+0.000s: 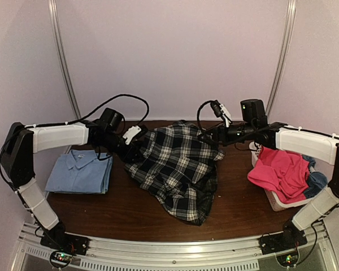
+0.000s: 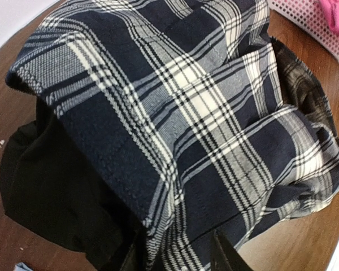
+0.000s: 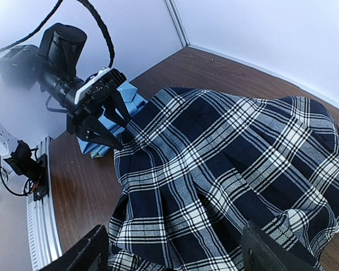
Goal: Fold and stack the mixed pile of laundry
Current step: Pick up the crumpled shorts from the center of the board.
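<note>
Pale lilac walls (image 1: pixel 169 56) are closing in a dark wood desk (image 1: pixel 130 217), w/ both arm bases sitting at 6 o'clock. At 9 o'clock the light blue shirt (image 1: pixel 79 172) is lying flat and folded, collar up. It is prob. parked there as the start of the stack, well apart from the work area.

Moving rightward, the left end effector (image 3: pixel 124 134) is meeting the plaid shirt (image 1: pixel 178 175) at its 10 o'clock edge. In the left wrist view cloth is bunching btwn the two dark fingers (image 2: pixel 226 257), so I'm reading it as closing on the fabric, not just resting on it. The plaid shirt is occupying desk centre, rumpled, its far edge riding higher than the near hem at 6 o'clock.

At the shirt's 1 o'clock corner the right end effector (image 1: pixel 206 137) is hovering w/ jaws standing wide. Plaid is showing btwn them but isn't being squeezed as far as I can tell, so I'm calling it open. Taking both far corners like this is making sense for spreading the garment flat before folding.

At 3 o'clock the white lattice basket (image 2: pixel 305 22) is holding the hot-pink trousers (image 1: pixel 277 172) and, toward its 4 o'clock side, the duller blue cloth (image 1: pixel 317 182), both unfolded. Task is looking approx. one garment in: one folded, one in hand, two left.
</note>
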